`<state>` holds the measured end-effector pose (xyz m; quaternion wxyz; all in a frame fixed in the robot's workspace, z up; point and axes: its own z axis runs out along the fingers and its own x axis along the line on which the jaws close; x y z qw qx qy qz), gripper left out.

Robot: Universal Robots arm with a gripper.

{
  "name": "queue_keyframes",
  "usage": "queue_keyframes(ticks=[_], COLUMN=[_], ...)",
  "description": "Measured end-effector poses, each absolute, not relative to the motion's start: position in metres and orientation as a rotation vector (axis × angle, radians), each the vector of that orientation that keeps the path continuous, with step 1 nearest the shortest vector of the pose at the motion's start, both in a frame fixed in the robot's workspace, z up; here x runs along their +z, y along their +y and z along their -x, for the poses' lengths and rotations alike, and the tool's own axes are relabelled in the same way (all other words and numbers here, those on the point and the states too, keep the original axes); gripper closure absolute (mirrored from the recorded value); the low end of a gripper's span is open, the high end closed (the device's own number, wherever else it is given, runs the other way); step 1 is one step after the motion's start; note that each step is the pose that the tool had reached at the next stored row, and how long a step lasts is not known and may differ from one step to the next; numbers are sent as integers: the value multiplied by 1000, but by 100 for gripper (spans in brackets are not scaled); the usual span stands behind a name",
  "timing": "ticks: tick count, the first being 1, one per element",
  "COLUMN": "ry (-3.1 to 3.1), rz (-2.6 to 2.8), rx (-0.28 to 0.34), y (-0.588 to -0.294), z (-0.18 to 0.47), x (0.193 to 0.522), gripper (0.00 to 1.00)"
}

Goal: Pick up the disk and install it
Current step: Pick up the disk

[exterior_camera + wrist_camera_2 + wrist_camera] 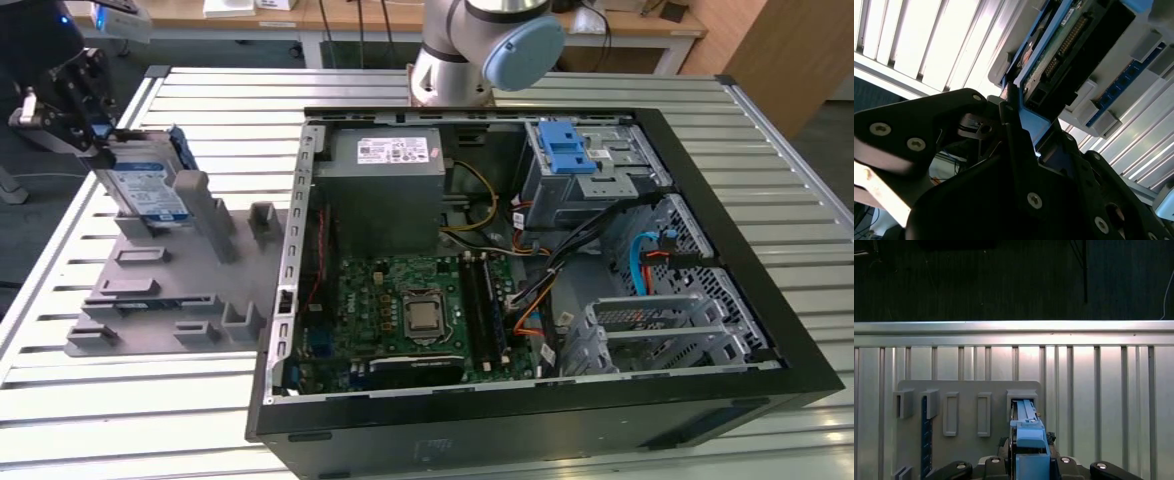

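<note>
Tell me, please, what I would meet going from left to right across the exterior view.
gripper → disk, standing in the grey fixture → power supply → drive cage with a blue latch

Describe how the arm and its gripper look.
The arm is silver-grey tubing with a pale blue round cap on its joint. The gripper is black, built of angular linkage plates fastened with silver screws.
</note>
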<state>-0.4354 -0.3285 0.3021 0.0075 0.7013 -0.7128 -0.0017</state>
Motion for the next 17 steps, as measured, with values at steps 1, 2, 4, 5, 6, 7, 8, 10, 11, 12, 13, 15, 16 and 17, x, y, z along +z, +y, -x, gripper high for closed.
queue_keyframes(ticks=[1, 2, 4, 5, 6, 7, 8, 10, 11, 12, 13, 15, 16, 17], ry=[-2229, -2229, -2229, -2229, -2229, -2229, -2229, -2229, -2229, -2229, -2229, -2229, -2229, -2229], rz=[-2193, -2193, -2193, -2193, -2193, -2193, -2193, -2193, -2193, -2193, -2193, -2193, -2193, -2193], rx=[-5, -5, -5, -5, -5, -5, -5, -5, -5, -5, -5, -5, -5, -5], y=[-329, -329, -329, -329, -329, -329, -329, -329, -329, -329, -329, -329, -329, -329], z=[435, 435, 435, 435, 435, 435, 435, 435, 435, 435, 435, 435, 435, 435], x=[303, 304, 306, 307, 307, 308, 309, 309, 309, 309, 309, 309, 310, 310], gripper=[64, 64, 64, 64, 64, 64, 64, 64, 64, 64, 64, 64, 64, 64])
